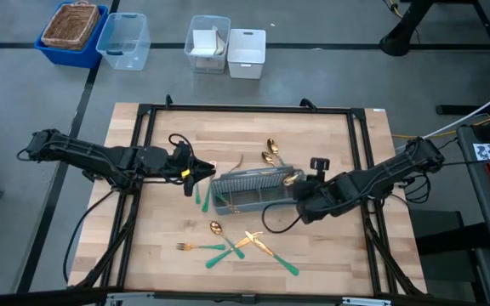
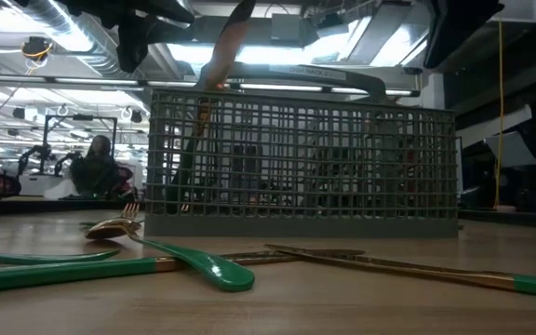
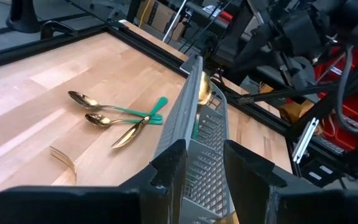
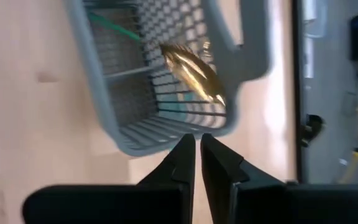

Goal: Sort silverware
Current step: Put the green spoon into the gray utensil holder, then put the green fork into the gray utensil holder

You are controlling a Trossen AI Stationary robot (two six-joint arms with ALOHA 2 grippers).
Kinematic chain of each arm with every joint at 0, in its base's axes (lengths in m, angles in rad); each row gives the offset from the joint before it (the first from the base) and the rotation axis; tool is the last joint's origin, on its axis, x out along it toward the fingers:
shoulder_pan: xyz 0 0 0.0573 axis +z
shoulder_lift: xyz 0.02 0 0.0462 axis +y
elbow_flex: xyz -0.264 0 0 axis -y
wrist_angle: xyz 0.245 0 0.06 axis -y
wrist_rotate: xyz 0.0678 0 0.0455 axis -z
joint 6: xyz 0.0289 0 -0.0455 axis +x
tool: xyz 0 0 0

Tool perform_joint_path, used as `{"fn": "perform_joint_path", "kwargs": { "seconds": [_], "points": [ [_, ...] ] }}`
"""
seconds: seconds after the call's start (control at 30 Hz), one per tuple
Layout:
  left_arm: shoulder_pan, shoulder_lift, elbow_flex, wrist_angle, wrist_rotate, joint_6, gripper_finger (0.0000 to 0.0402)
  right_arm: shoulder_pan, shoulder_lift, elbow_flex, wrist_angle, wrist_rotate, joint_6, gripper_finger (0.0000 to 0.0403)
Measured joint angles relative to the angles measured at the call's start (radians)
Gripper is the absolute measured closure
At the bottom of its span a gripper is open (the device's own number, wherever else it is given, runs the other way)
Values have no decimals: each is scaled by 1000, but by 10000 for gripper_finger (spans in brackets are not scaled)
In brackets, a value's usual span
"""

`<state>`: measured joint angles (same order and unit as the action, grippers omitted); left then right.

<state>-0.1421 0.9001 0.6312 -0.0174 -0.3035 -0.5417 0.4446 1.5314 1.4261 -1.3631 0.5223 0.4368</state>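
The grey mesh caddy (image 1: 258,189) (image 2: 301,158) stands upright on the table's middle. A gold spoon bowl (image 4: 194,73) (image 3: 204,90) sticks up out of its right end, and a green-handled piece (image 2: 194,140) stands in its left end. My left gripper (image 1: 204,176) (image 3: 205,168) is above and left of the caddy's left end. My right gripper (image 1: 300,197) (image 4: 197,142) is shut and hovers just short of the caddy's right end rim. Loose silverware lies flat: two spoons and another gold piece (image 1: 270,151) (image 3: 114,115) on the far side, several pieces (image 1: 241,245) (image 2: 194,265) on the near side. My left gripper holds nothing; its two fingers are part open in the air, above and left of the caddy's left end (image 3: 194,155). The fingers come slanting down from the table's left. The caddy stays upright with its base on the table.
A lone gold fork (image 3: 64,162) lies beside the caddy's left end, and green handles (image 1: 202,197) lie by its near left corner. Black frame rails (image 1: 143,170) border the tabletop. Bins and boxes (image 1: 124,41) (image 1: 228,47) sit beyond the far edge.
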Motion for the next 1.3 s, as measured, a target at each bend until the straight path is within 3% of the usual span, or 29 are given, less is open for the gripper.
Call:
{"fn": "perform_joint_path", "kwargs": {
  "seconds": [0.27,0.53,0.87,1.03,1.3],
  "points": [
    [0,0,0,-1,0,18,302,0,0,43,36,-122,14,373],
    [0,0,0,-2,1,-36,302,0,-1,177,61,-210,208,372],
    [-14,0,0,-70,15,-129,302,0,18,143,292,-437,275,372],
    [-51,0,0,-97,16,-140,302,0,39,142,325,-519,273,371],
    [-136,0,0,-107,34,-140,302,0,68,141,383,-527,299,300]
  ]
}}
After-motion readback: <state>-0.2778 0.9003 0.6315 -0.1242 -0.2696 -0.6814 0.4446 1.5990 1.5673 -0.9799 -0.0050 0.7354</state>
